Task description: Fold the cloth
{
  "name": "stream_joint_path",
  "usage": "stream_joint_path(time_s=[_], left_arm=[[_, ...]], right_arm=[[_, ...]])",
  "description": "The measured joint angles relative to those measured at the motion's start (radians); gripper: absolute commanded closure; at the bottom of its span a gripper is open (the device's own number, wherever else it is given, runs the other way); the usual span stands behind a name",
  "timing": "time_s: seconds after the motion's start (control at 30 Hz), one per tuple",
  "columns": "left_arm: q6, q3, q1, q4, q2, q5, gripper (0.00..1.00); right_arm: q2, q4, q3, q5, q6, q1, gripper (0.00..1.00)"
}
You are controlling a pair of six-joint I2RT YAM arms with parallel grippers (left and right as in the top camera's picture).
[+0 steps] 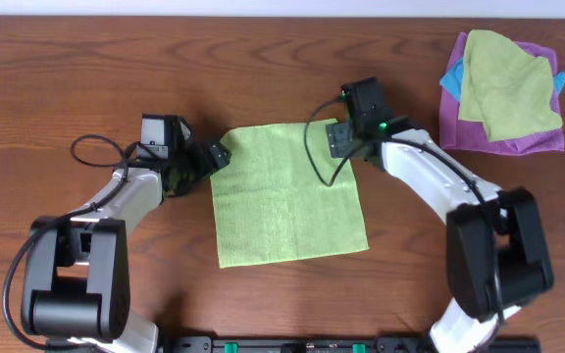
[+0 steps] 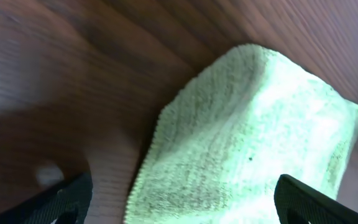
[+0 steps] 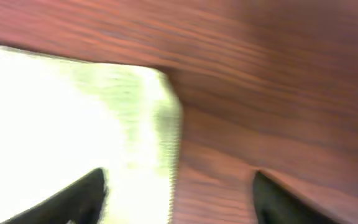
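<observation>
The cloth (image 1: pixel 287 194) lies flat on the surface (image 1: pixel 67 78), far corners at the wide-open left gripper (image 1: pixel 216 157) and right gripper (image 1: pixel 341 137); a shallow or uneven pinch could miss one corner, skewing the fold.

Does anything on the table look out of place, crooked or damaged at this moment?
Nothing is spilled or damaged. The lime-green cloth lies flat, slightly askew on the table. Only the far right corner is untidy: a crumpled yellow-green cloth on a purple cloth, with blue fabric poking out.
</observation>
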Motion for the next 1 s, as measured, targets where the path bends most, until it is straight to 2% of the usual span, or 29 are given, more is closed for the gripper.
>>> stream_joint_path(time_s=[0.07, 0.1, 0.13, 0.37, 0.53, 0.8, 1.0], left_arm=[[-0.001, 0.000, 0.000, 0.004, 0.003, 0.018, 0.05], [-0.005, 0.000, 0.000, 0.006, 0.004, 0.026, 0.05], [-0.009, 0.000, -0.001, 0.011, 0.006, 0.033, 0.05], [-0.046, 0.000, -0.017, 0.168, 0.038, 0.035, 0.05], [-0.070, 0.014, -0.018, 0.197, 0.077, 0.039, 0.05], [-0.090, 0.037, -0.018, 0.209, 0.105, 0.073, 0.05], [-0.090, 0.037, -0.018, 0.208, 0.105, 0.077, 0.05]], right_arm=[[-0.019, 0.002, 0.004, -0.100, -0.011, 0.000, 0.86], [-0.027, 0.003, 0.006, -0.157, -0.019, 0.000, 0.95], [-0.032, 0.003, 0.009, -0.206, -0.026, 0.000, 0.99], [-0.004, -0.048, 0.014, -0.433, -0.075, 0.013, 0.99], [0.033, -0.132, 0.014, -0.500, -0.095, 0.053, 0.99], [0.048, -0.195, 0.015, -0.437, -0.114, 0.138, 0.99], [0.127, -0.106, 0.014, -0.388, -0.116, 0.162, 0.99]])
